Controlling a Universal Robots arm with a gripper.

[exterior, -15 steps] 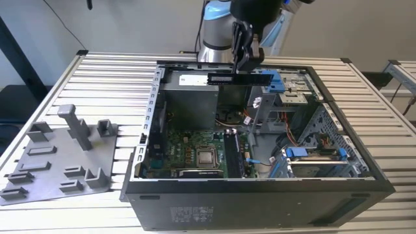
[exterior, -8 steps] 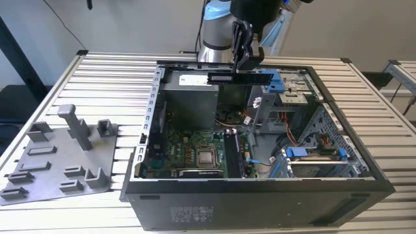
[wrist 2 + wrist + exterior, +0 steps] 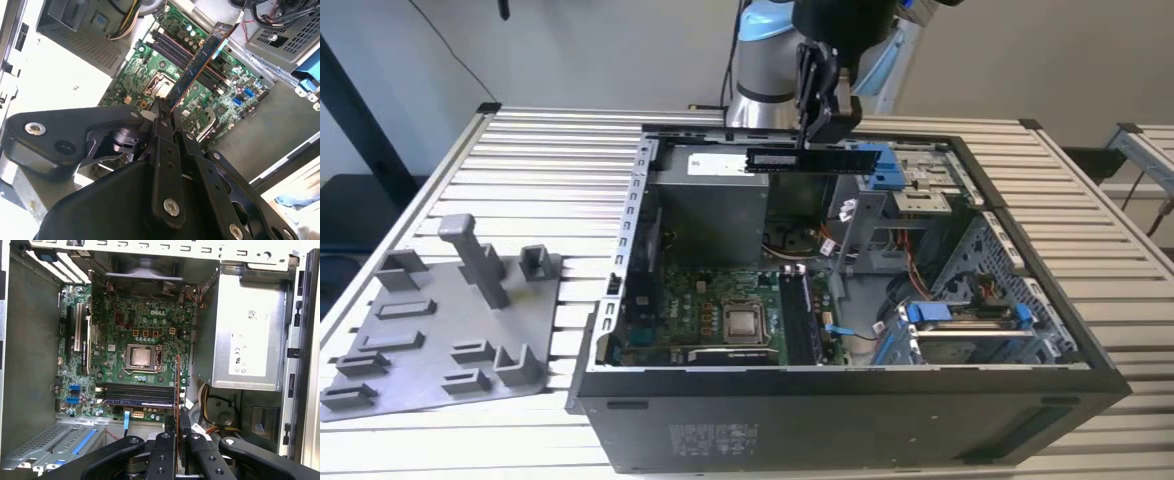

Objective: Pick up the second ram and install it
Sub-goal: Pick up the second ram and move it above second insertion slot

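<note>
Over the far side of the open computer case (image 3: 854, 368), the gripper (image 3: 830, 138) is hanging with its 2 fingers clamped on the second ram (image 3: 809, 159); the stick is sitting level in the air, well above the motherboard (image 3: 720, 300) and touching nothing but the fingers; the case is standing around the middle of the slatted tabletop (image 3: 520, 180), and a grey plastic fixture (image 3: 440, 320) is lying toward the tabletop's edge at the exterior view's left.

Handling-wise I'm guessing this thing is feather-light and stiff, but thin and pretty fragile; a board like that probably isn't forgiving any twisting or a crooked push; the flat faces near the middle of the long top edge are looking like the sane place to grab, and that's roughly where the fingers are pinching it, leaving the lower edge free.

Stuff I'm struggling with: in the first wrist view the second ram (image 3: 177, 385) is showing edge-on as 1 thin line over the memory slots (image 3: 137, 391), so I'm not managing to tell which slot it's lined up with, or which ones are filled; in the second wrist view the second ram (image 3: 200, 62) is covering part of the slots; where the pads are meeting the board is buried behind the gripper's own linkage, and the arm (image 3: 767, 60) is getting cut off at the exterior view's upper edge.
</note>
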